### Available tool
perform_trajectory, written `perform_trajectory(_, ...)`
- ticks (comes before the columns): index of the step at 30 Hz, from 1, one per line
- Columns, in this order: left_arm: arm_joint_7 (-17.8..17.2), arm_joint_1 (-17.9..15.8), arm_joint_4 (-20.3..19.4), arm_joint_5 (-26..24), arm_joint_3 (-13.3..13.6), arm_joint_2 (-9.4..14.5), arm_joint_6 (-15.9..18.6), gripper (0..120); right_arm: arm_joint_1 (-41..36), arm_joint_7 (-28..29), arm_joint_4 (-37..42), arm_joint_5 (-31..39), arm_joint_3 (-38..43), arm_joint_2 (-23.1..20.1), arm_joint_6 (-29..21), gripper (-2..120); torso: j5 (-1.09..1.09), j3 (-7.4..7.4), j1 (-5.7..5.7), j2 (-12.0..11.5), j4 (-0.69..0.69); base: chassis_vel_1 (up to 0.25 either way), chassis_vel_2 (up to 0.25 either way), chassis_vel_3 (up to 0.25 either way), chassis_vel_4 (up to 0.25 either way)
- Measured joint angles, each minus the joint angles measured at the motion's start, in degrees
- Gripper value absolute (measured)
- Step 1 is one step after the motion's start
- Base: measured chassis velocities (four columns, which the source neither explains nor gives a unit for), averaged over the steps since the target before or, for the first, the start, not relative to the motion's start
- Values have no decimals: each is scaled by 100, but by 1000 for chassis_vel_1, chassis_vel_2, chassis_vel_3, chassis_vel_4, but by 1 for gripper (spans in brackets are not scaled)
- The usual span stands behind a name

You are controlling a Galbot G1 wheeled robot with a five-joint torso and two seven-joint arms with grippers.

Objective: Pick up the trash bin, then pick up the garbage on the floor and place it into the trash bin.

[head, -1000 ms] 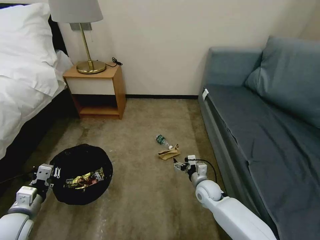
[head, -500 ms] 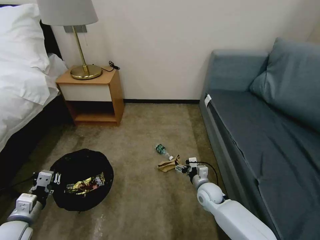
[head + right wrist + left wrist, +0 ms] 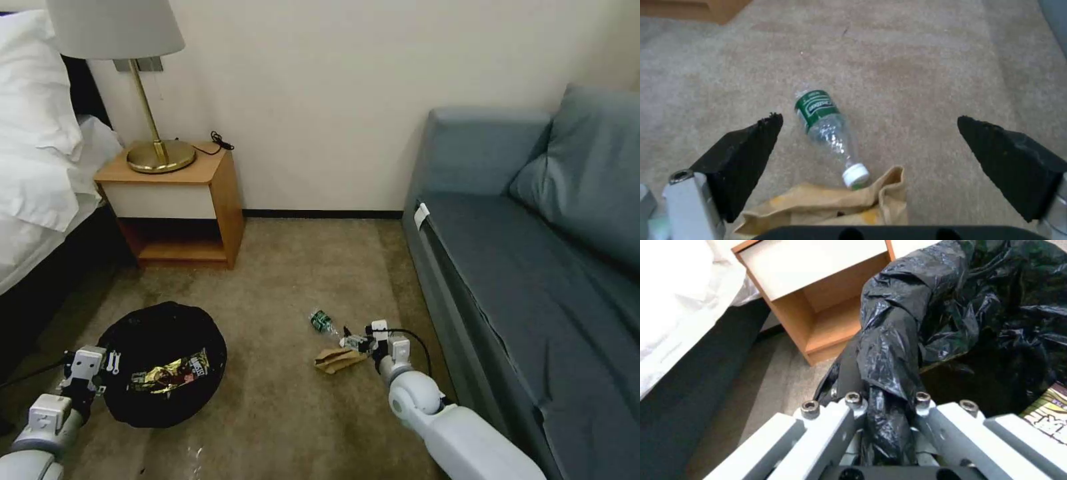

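**Desk:** Right wrist view first. What was the arm after?

**Photographer:** The bottle [image 3: 829, 130], a small clear one with a green label and a white cap, lay on its side on the carpet [image 3: 916, 66], its cap touching the crumpled brown paper [image 3: 831, 206]. The right gripper [image 3: 869, 146] hovered over both, jaws spread wide, one black pad on either side of the bottle and neither touching it.

**Desk:** How would that bottle handle?

**Photographer:** Light and looking empty, I judged; thin walls that would dent, round and smooth enough to roll or squirt out of a pinch. The label band [image 3: 815, 106] or mid-body, taken across the width, looked the safest hold. The paper seemed soft, nearly weightless, and would crush wherever it was pinched.

**Desk:** And beyond the bottle?

**Photographer:** From the head camera, the trash bin [image 3: 163, 360] sat well to the left of the bottle, with a gold-brown wrapper [image 3: 170, 370] already inside on the black bag [image 3: 902, 326]. The left gripper [image 3: 885, 406] was clamped on the bag-covered rim on the bin's side away from the bottle. The liner was slick and loose, so that hold could slip. Beyond the bin stood the nightstand [image 3: 177, 207]; the sofa [image 3: 533, 280] ran along the bottle's other side.
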Motion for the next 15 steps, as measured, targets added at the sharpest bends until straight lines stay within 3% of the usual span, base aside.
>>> perform_trajectory(11, 0, 184, -17, 96, -39, -107, -194, 4, 136, -89, 336, 55, -301, -500, -510, 100, 1, 1, 1, 0, -1, -103, 97, 106, -114)
perform_trajectory(15, 0, 211, 27, 109, -56, -155, -231, 4, 473, -747, 462, -157, -730, -956, -921, 100, 0, -1, -1, 0, 0, 0, 0, 0, 0)
